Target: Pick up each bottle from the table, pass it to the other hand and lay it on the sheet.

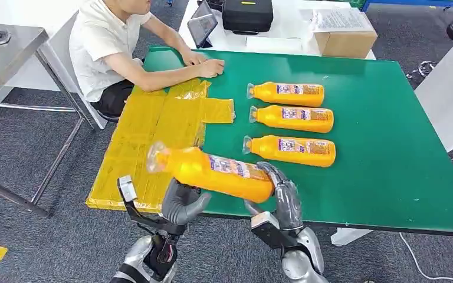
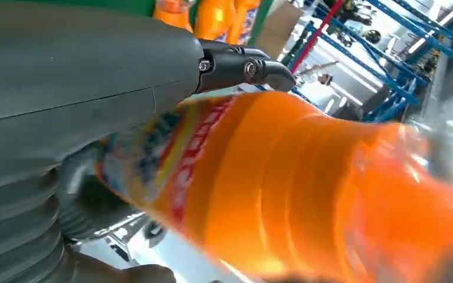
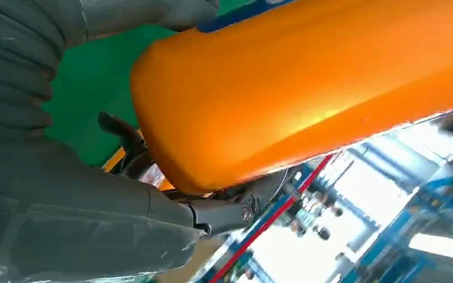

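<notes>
Green table; right robot hand clamps orange bottle, left hand open; label unreadable.

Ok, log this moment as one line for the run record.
phase: handover | held bottle: gripped by right hand, left hand open | table: three bottles lying | yellow sheet: no bottle

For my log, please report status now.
Right robot hand holds one bottle, left hand open. Sheet empty. Person's hand beside sheet.
</notes>
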